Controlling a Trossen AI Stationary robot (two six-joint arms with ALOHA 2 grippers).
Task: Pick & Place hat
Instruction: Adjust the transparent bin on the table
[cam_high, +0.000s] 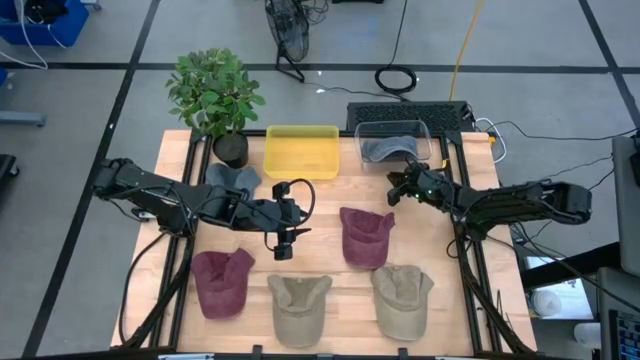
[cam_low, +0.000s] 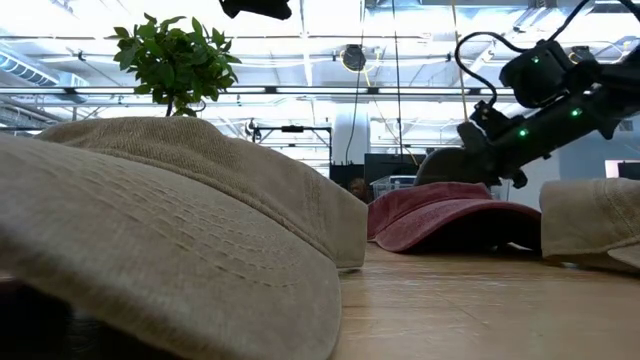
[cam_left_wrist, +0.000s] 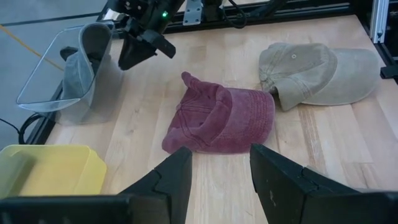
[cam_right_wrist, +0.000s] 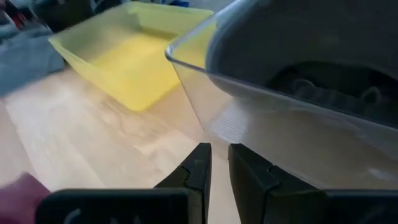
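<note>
A: Which hat is in play?

B: My read is the maroon cap in the middle of the table. It lies flat on the wood, untouched, with the left gripper hovering just to the left of it, fingers spread and empty.

A: And the other arm?

B: The right gripper sits beside the clear bin, which already holds a grey hat. Its fingers are nearly together with nothing between them. It looks finished with a drop-off.

A: So what step is this?

B: Approach for the next pick, I'd judge. The left arm needs to move right and down over the maroon cap, then pinch the crown or brim.

A: Where would it go?

B: Probably the yellow bin, just beside the clear one. The remaining hats, another maroon cap, two tan caps and a grey one near the potted plant, are still on the table.
</note>
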